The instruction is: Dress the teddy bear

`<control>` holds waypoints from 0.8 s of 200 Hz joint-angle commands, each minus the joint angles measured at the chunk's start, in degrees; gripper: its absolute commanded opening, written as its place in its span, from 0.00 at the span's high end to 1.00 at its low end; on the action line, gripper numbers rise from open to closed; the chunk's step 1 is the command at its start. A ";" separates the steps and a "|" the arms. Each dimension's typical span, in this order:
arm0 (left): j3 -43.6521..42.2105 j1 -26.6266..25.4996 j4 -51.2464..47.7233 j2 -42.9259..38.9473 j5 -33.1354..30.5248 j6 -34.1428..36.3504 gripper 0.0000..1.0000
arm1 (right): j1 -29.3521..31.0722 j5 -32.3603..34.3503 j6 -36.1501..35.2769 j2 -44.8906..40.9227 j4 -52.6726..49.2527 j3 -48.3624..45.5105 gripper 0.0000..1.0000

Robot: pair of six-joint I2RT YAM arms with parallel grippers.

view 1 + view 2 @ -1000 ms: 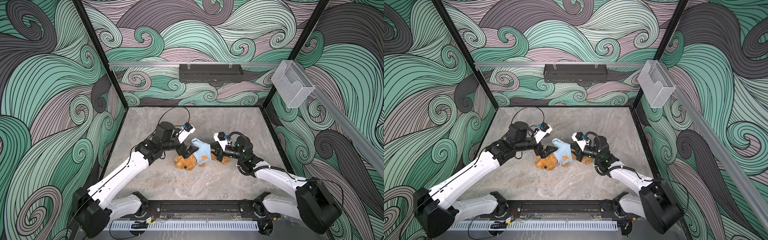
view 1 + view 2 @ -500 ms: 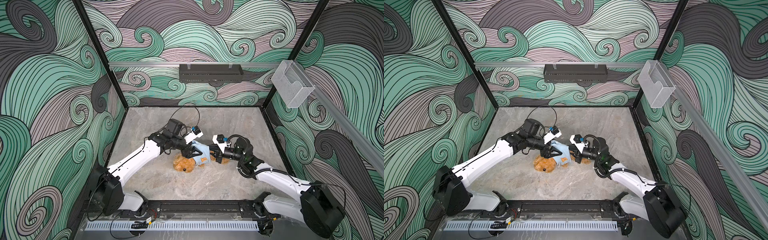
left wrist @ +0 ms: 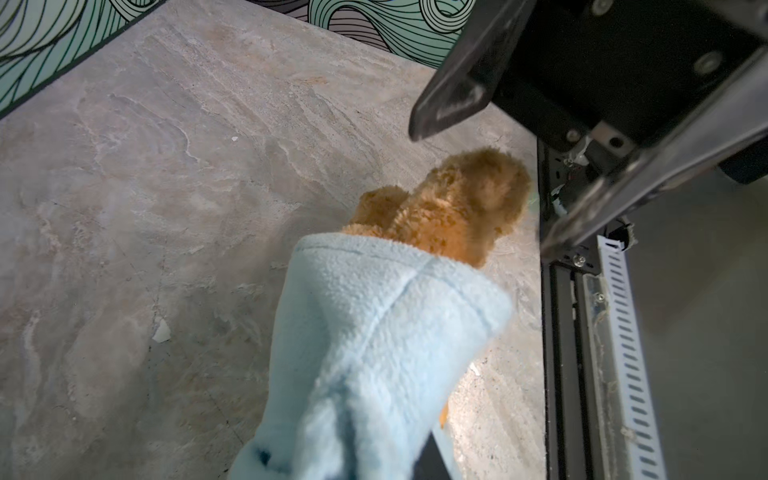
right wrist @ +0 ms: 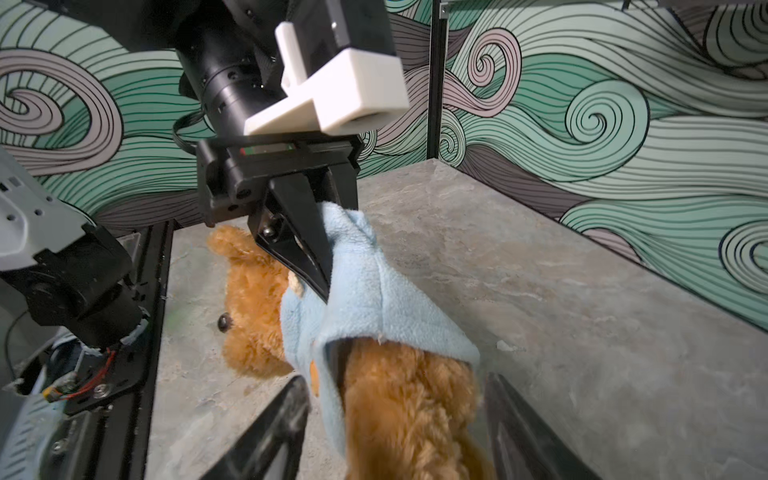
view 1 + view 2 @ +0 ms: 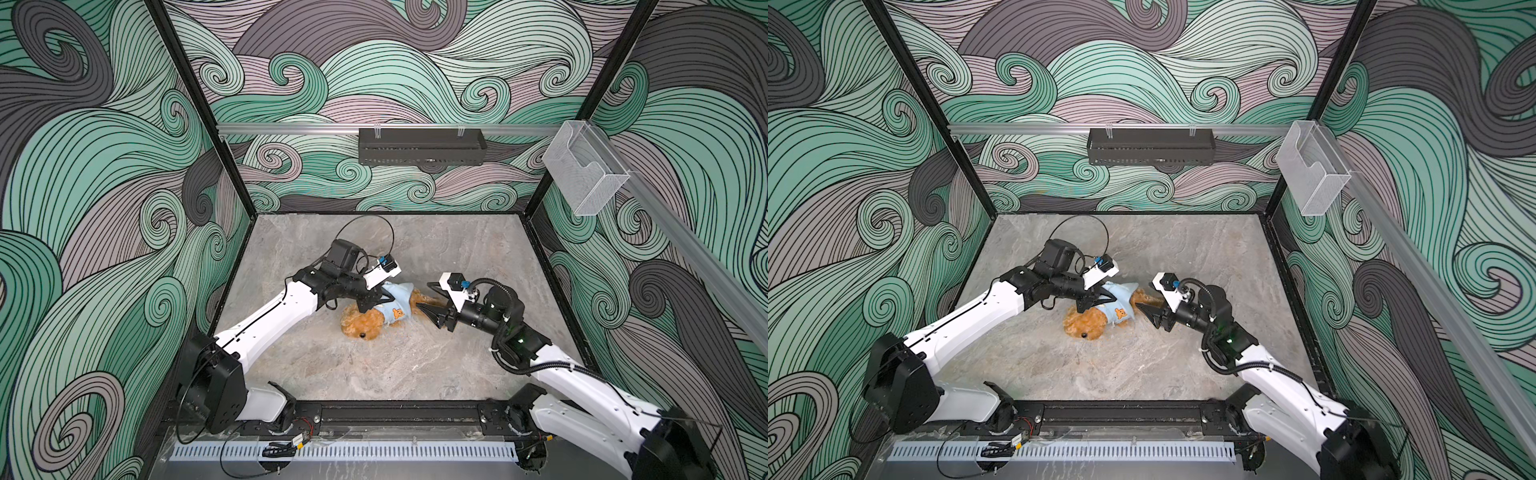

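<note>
The teddy bear [image 5: 365, 322] [image 5: 1086, 326] lies on the grey table, head toward the left. A light-blue garment [image 5: 397, 305] [image 5: 1119, 305] covers its torso. My left gripper [image 5: 376, 298] [image 5: 1098, 297] is shut on the garment's back fold beside the bear's head; the right wrist view shows this left gripper [image 4: 322, 270] pinching the garment [image 4: 374, 307]. In the left wrist view the garment [image 3: 374, 332] hides most of my fingers. My right gripper [image 5: 429, 300] [image 5: 1148, 302] [image 4: 395, 436] is open, its jaws either side of the bear's lower body [image 4: 407, 407], not clamping it.
A black box [image 5: 422, 145] hangs on the back wall rail. A white wire-mesh bin [image 5: 582, 170] is fixed to the right wall. The black base rail [image 5: 395, 415] runs along the front edge. Patterned walls enclose the table on three sides.
My left gripper moved down and shut on the garment. My right gripper opened, let go and drew back slightly to the right.
</note>
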 commanded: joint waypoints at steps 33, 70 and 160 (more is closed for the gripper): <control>-2.73 0.17 6.89 -4.52 -0.44 4.25 0.87 | 0.98 -5.95 -0.96 4.12 -7.65 6.30 0.02; -2.46 -0.53 6.54 -4.48 0.31 3.44 0.86 | 3.07 -7.36 -2.64 11.51 -3.02 9.83 0.02; -2.44 -0.93 5.36 -4.84 4.96 3.14 0.81 | 3.70 -4.84 -6.79 21.37 3.47 8.41 0.47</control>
